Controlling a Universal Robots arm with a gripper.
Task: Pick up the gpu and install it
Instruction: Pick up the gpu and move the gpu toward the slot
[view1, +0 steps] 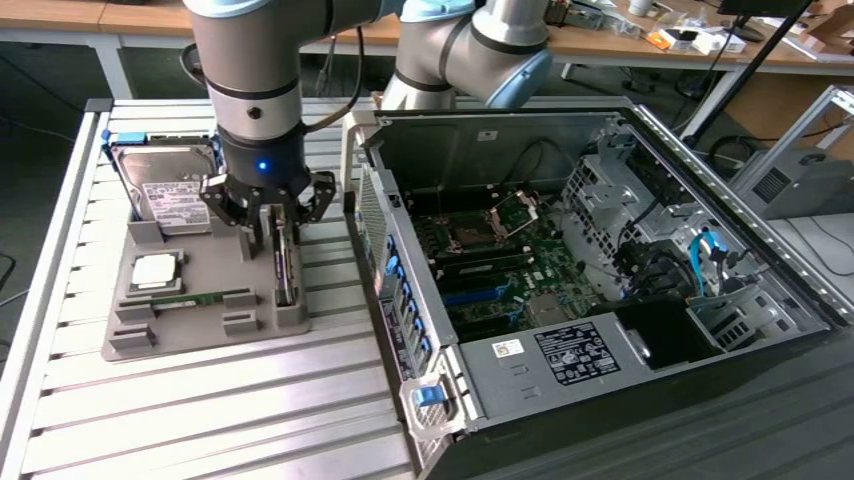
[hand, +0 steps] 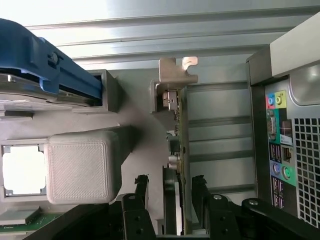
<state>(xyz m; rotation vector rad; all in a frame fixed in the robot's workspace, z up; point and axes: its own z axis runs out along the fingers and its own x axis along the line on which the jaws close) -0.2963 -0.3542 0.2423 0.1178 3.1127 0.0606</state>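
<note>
A robot arm's gripper (view1: 274, 228) hangs low over a grey parts tray (view1: 200, 345), its jaws apart and straddling the gpu (view1: 283, 280). The gpu stands on its long edge in a slot of the tray, on the side nearest the open computer case (view1: 561, 390). One finger sits on each side of the card, with a sliver of space between finger and board (no squeeze is visible).

The tray rests on a ribbed metal table (view1: 200, 430), and the case is just beside it, to the exterior view's right. Behind them are wooden workbenches (view1: 627, 45) cluttered with small items.

The exterior view takes in the case's interior with its motherboard (view1: 487, 270), along with the tray's hard drive (view1: 171, 190) and green memory stick (view1: 187, 298). The wrist view, close in, shows the card edge-on between the black fingers (hand: 141, 192). It also shows the card's silvery end bracket (hand: 175, 75) and the coloured ports (hand: 277, 145) on the case's rear panel.
</note>
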